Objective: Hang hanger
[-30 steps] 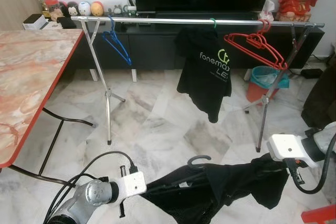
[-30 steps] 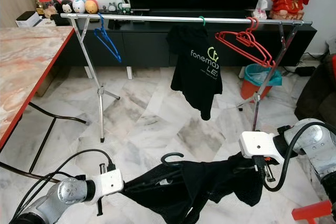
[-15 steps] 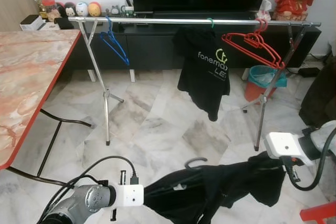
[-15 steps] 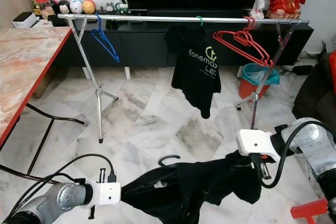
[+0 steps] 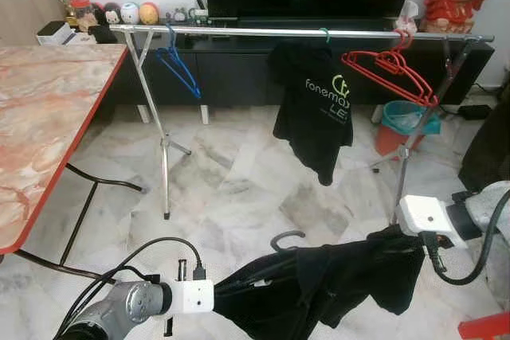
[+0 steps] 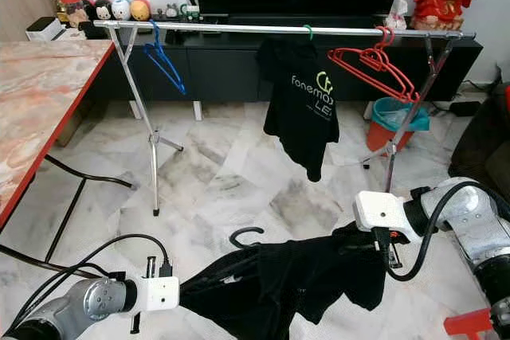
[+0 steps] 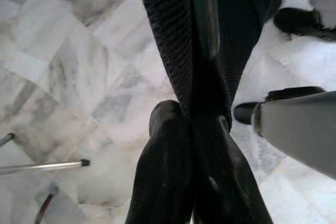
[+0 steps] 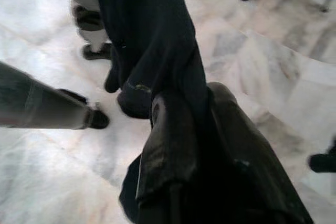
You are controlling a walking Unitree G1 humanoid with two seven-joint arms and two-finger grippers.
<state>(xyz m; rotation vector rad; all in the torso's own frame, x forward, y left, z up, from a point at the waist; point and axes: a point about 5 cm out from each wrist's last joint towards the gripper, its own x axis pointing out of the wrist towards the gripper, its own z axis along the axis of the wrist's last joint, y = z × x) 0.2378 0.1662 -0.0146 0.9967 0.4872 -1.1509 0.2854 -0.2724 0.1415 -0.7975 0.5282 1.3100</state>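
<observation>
Low at six o'clock, the black-shirted hanger [image 5: 319, 276] hangs between the left gripper [image 7: 197, 129] and right gripper [image 8: 181, 124], each pinching a cloth-wrapped end, so its hook [image 5: 285, 237] could miss the rail [image 5: 303, 33] at twelve o'clock if fabric slips.

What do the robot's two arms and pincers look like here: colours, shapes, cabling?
Both arms are silver, rounded metal. Each wrist carries a white boxy block, with black cables looping from it back along the arm. The left pincer and right pincer each have two long black fingers, glossy and rounded at the tips.
</observation>
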